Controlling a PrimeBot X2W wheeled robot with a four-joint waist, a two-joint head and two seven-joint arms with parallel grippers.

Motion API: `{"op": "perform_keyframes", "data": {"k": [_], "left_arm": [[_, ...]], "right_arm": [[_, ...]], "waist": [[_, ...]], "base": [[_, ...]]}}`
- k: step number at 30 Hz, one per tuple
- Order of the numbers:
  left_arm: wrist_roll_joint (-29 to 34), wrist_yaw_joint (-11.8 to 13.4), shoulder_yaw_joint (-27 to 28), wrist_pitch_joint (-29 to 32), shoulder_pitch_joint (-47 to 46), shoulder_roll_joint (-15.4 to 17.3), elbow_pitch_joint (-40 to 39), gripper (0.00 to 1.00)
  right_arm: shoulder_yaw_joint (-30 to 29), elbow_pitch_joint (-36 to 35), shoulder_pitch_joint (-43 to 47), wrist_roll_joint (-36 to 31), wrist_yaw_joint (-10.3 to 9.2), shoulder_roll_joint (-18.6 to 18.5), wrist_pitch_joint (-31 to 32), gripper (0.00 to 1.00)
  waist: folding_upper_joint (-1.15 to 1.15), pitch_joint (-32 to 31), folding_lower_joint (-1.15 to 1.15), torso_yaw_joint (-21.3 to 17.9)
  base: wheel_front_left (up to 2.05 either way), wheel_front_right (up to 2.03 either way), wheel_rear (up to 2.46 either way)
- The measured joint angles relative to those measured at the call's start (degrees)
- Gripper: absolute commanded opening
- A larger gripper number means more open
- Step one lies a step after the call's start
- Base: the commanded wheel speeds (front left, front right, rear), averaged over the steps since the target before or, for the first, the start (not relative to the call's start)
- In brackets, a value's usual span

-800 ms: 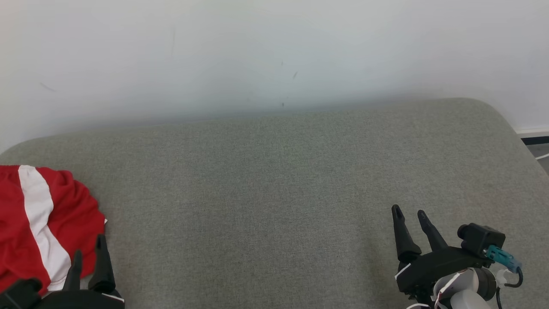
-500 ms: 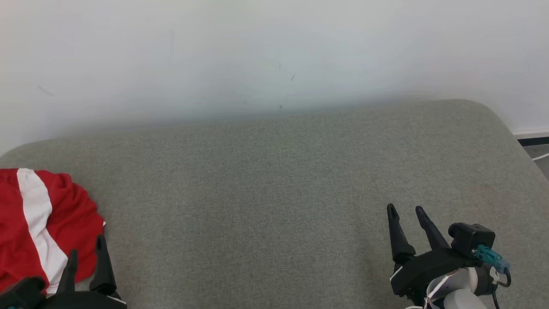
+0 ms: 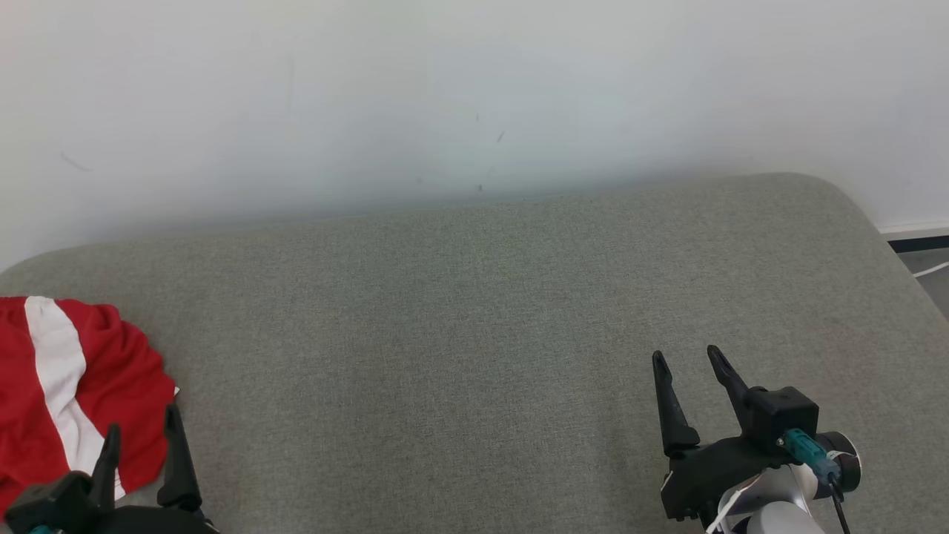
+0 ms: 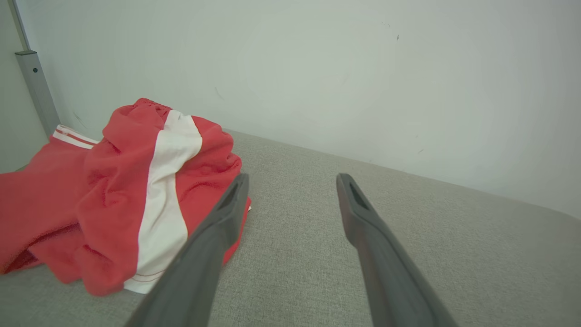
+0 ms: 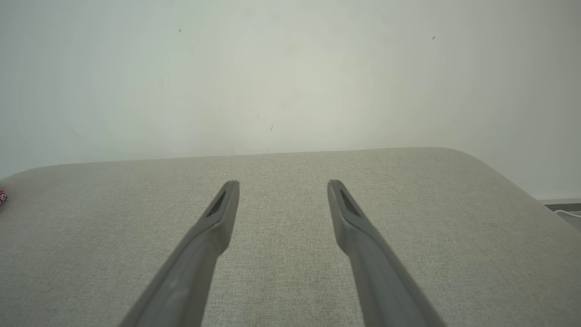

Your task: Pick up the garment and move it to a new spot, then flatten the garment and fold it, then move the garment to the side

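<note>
A pale wall (image 3: 474,89) takes up the whole 12 o'clock half of my head view, and below it a grey cushion (image 3: 474,334) with rounded far corners runs from edge to edge. The garment (image 3: 67,386), red with a broad white stripe, lies bunched on the cushion at 8 o'clock and runs off the left edge. In my left wrist view the garment (image 4: 113,200) sits at 9 o'clock as a rumpled heap, with the stripe running down its middle and a white-banded hem at the far side. My left pincer (image 3: 141,423) is at 7 o'clock in the head view, just at the garment's near right edge, and its fingers stand apart with nothing between them. In the wrist view my left pincer (image 4: 292,178) points at bare cushion. One finger crosses the garment's edge in the picture, and I cannot tell whether it touches the cloth. My right pincer (image 3: 685,354) is at 5 o'clock, well apart from the garment, its fingers spread and empty above the cushion. In its own view my right pincer (image 5: 283,182) aims at bare cushion and wall. A grey post (image 4: 34,86) stands against the wall at 10 o'clock in my left wrist view. A white cable (image 3: 930,268) lies on the floor at 3 o'clock. Small dark marks (image 3: 500,136) dot the wall.
</note>
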Motion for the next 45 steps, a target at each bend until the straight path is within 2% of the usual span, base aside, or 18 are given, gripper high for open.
{"op": "perform_keyframes", "data": {"k": [9,21,32,45], "left_arm": [[7.56,1.04,0.58,-0.01,1.18,0.52,-1.63,1.00],[7.87,1.04,2.37,0.63,1.18,0.52,-2.63,1.00],[10.00,1.04,2.72,1.92,2.09,1.00,-3.35,1.00],[10.73,1.03,0.85,4.20,1.91,1.52,-3.58,1.00]], "right_arm": [[0.05,-0.68,-0.69,-7.84,-1.02,0.04,-0.56,1.00],[-4.64,-1.51,-0.65,-7.15,-1.02,0.59,-0.56,1.00],[-5.08,-1.76,0.32,-7.15,-1.02,0.78,-0.55,1.00],[-5.41,-2.14,1.32,-6.23,-1.02,0.89,0.02,1.00]], "waist": [[0.00,0.07,0.00,-0.07],[0.00,0.55,0.00,-0.10],[0.00,0.68,0.00,-0.02],[0.00,0.75,0.00,5.14]], "base": [[0.00,0.00,0.00],[0.00,0.00,0.00],[0.00,0.00,0.00],[0.00,0.00,0.00]]}}
